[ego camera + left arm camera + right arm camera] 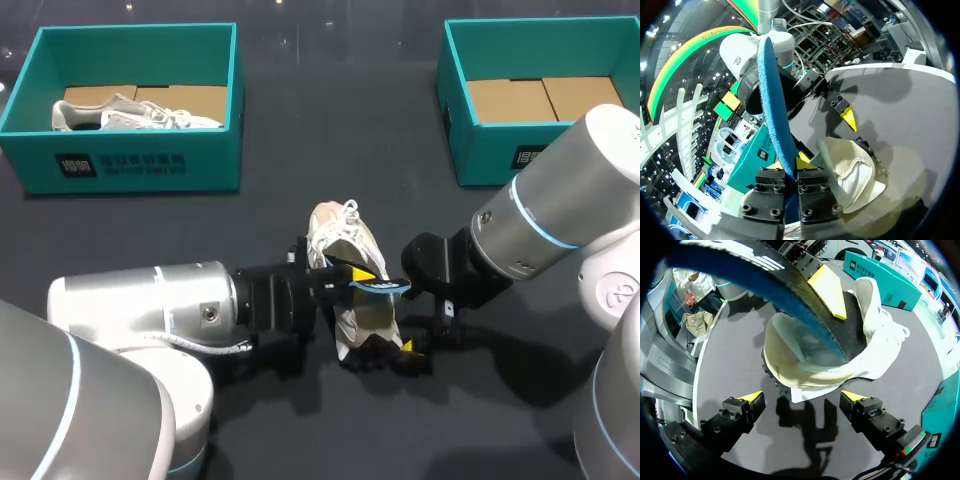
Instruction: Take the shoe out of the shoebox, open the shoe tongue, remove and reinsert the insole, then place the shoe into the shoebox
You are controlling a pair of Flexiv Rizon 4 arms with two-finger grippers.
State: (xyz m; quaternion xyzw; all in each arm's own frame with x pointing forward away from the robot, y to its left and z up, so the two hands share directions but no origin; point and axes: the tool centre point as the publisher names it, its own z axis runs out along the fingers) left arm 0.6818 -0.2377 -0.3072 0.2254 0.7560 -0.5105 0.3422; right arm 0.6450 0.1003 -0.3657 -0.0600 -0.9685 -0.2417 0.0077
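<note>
Left fingers (815,192) around insole (772,100), over shoe (852,172)

Shoe (340,240) off-white, white laces. Insole (775,100) black on top, blue underneath. L box (140,160) & R box (480,150) teal outside, brown cardboard inside; 2nd shoe (130,115) in L box white. Surface (330,120) dark grey. L tool (790,164), R tool (802,397) black w/ yellow tips. L arm (140,310), R arm (560,210) silver-white, thin blue rings.

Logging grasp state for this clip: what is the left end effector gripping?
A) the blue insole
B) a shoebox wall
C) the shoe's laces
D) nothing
A: in the left wrist view the left end effector is closed on the blue insole, touching it from both sides.
</note>
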